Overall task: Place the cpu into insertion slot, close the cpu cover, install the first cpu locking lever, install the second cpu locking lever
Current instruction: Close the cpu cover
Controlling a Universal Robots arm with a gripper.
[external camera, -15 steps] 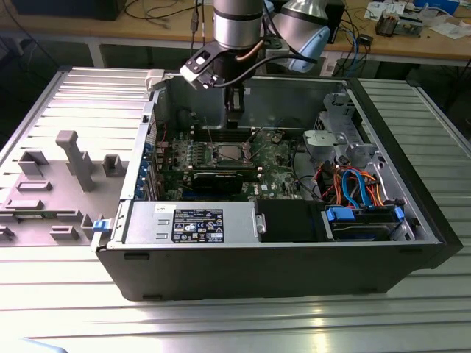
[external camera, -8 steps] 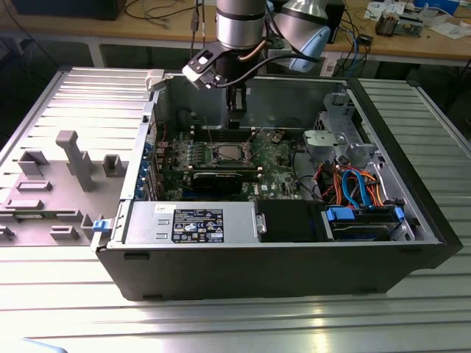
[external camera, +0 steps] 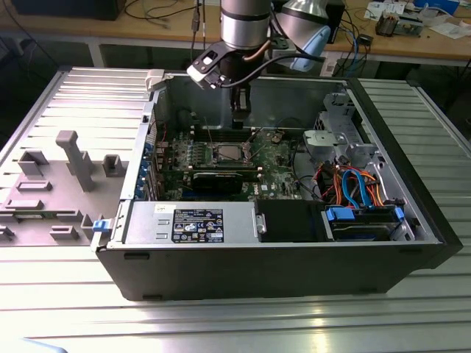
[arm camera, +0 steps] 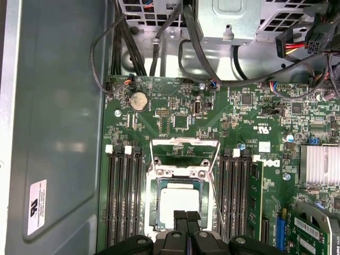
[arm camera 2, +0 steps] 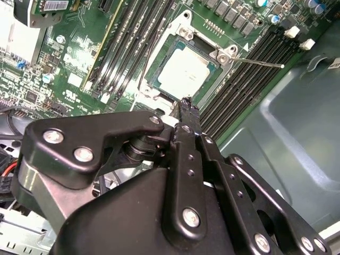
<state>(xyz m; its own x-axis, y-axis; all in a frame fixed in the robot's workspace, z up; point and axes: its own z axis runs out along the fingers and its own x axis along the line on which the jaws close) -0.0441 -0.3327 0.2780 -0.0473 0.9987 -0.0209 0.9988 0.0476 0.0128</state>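
Pinched narrow and empty at the socket's [arm camera: 153,203] edge, the claw [arm camera: 186,214] could nudge the seated chip [arm camera: 179,204] askew, bending contacts.

A big silver table [external camera: 59,309] with long grooves fills the front of the room. Light from above makes a bright shine [external camera: 331,323] on it. Some grey blocks [external camera: 73,158] stand on the exterior view's left side. Behind is a long wooden bench [external camera: 147,33] on white legs [external camera: 94,53], with black wires [external camera: 158,9] lying on top.
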